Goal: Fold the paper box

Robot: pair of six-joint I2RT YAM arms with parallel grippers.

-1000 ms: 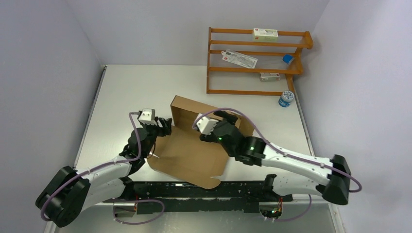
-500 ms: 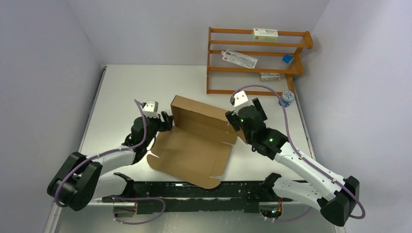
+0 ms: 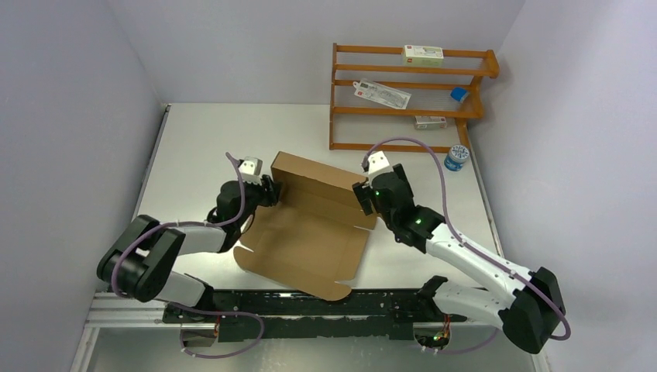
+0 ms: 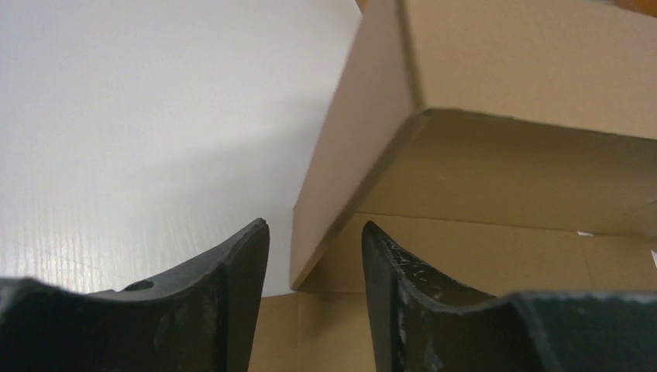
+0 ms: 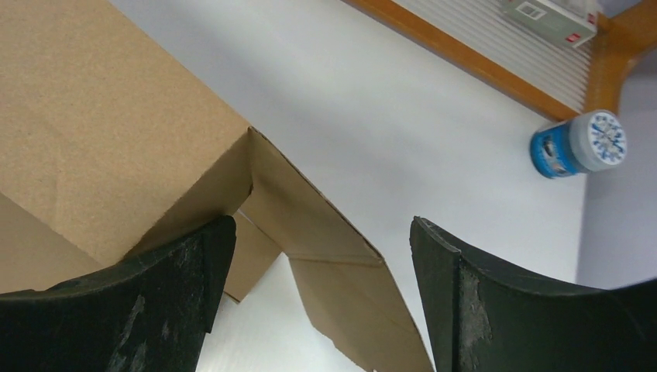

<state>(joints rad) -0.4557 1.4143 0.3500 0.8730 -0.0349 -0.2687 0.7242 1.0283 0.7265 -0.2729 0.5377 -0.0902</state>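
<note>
The paper box is plain brown cardboard in the middle of the table, with its back wall raised and its wide front panel lying flat. My left gripper is at the box's left end. In the left wrist view its jaws stand partly apart around the edge of the upright left side flap, with a gap on both sides. My right gripper is at the box's right end. It is open wide over the splayed right side flap, its left finger next to the box's corner.
A wooden rack stands at the back right with small white cartons on its shelves. A blue jar sits at the rack's right foot and also shows in the right wrist view. The black rail runs along the near edge.
My left gripper has moved forward to the box's left end and its jaws have narrowed. The right arm has swung from over the box to its right end.
</note>
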